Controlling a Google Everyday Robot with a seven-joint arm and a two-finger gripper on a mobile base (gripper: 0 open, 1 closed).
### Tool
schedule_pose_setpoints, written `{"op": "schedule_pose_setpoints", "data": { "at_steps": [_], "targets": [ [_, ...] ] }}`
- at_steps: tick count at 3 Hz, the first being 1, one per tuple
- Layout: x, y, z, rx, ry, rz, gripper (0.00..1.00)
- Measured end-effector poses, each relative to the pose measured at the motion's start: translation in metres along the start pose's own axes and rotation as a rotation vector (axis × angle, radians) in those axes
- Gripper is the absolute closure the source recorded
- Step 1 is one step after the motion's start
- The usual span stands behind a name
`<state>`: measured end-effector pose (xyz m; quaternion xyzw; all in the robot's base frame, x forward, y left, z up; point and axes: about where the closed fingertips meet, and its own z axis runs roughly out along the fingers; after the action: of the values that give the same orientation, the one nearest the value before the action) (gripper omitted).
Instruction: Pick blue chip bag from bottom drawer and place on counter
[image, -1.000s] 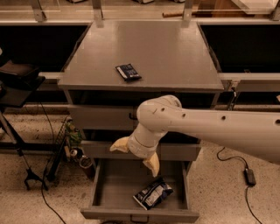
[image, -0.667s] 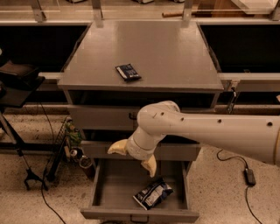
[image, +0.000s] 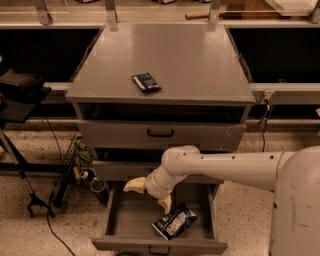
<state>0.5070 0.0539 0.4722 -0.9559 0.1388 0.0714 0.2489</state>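
Observation:
The blue chip bag (image: 174, 221) lies crumpled in the open bottom drawer (image: 120, 216), toward its front right. My gripper (image: 148, 194) hangs over the drawer's back, up and to the left of the bag and apart from it. Its two cream fingers (image: 134, 185) are spread open and hold nothing. The white arm reaches in from the right. The counter (image: 200, 65) is the flat grey top of the cabinet above.
A small flat dark-blue packet (image: 146, 82) lies on the counter, left of centre. The middle drawer (image: 160, 134) is closed. A black stand (image: 20, 95) and cables (image: 55, 195) are at the left on the speckled floor.
My arm and gripper have come down over the drawer. The bag has not moved.

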Motion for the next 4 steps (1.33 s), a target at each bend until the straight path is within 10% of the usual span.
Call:
{"op": "schedule_pose_setpoints", "data": {
  "at_steps": [2, 4],
  "targets": [
    [0.034, 0.022, 0.1, 0.088, -0.042, 0.075, 0.0],
    [0.043, 0.039, 0.096, 0.07, 0.029, 0.099, 0.0]
  ]
}}
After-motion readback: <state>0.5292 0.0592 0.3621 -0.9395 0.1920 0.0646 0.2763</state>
